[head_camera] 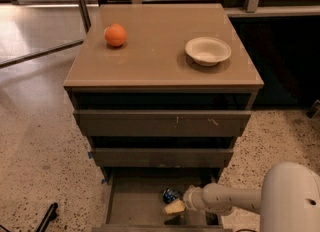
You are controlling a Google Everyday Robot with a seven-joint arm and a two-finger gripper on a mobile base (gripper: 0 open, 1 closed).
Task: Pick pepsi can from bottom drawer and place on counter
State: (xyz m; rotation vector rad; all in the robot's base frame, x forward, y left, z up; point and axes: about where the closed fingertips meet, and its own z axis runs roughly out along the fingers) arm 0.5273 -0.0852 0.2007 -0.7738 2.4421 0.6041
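The bottom drawer [131, 203] stands pulled open at the foot of the cabinet. Inside it, toward the right, lies the pepsi can [170, 194], small, dark blue with light markings. My gripper [174, 206] reaches into the drawer from the right on a white arm, its pale yellow tip just in front of the can and close against it. Whether it touches the can I cannot tell. The counter [155, 61] is the glossy tan top of the cabinet.
An orange [115, 35] sits at the counter's back left and a white bowl [208, 50] at its right. The two upper drawers [160, 123] are slightly ajar. Speckled floor lies all around, with a black object [47, 216] at the lower left.
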